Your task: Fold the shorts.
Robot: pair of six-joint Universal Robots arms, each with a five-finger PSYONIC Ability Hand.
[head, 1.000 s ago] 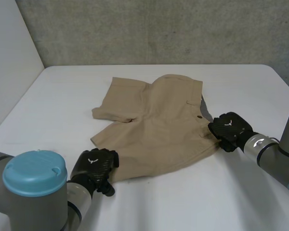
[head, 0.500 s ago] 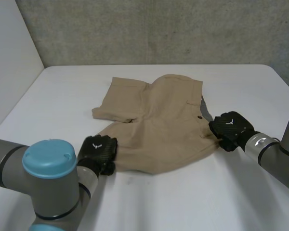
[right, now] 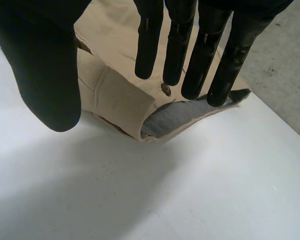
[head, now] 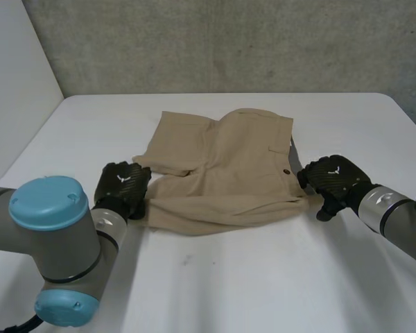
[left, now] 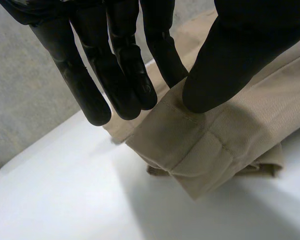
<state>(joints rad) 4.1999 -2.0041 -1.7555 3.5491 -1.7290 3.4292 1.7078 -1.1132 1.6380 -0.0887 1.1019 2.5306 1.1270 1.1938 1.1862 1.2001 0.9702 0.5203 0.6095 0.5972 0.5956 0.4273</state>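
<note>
At the left of the white table point(head: 263, 277), the black left hand point(head: 125, 189) sits at the near left leg hem of the tan cloth shorts point(head: 229, 159). In its wrist view the thumb point(left: 230, 60) presses down on the stitched hem of the shorts point(left: 230, 135) and one finger runs in behind the cloth edge, pinching it. The other fingers point(left: 90, 75) hang straight and clear of the fabric. The shorts lie mid-table with their near edge rolled over into a long fold, and what lies under that fold is hidden. At the right end, by the waistband corner and a small dark button point(right: 166, 89), the black right hand point(head: 333, 184) holds its fingers point(right: 190, 50) straight and spread over the waistband point(right: 120, 100), thumb wide apart. Whether the fingertips touch the cloth is hard to make out. Grey lining point(right: 175, 117) shows inside the waistband.
</note>
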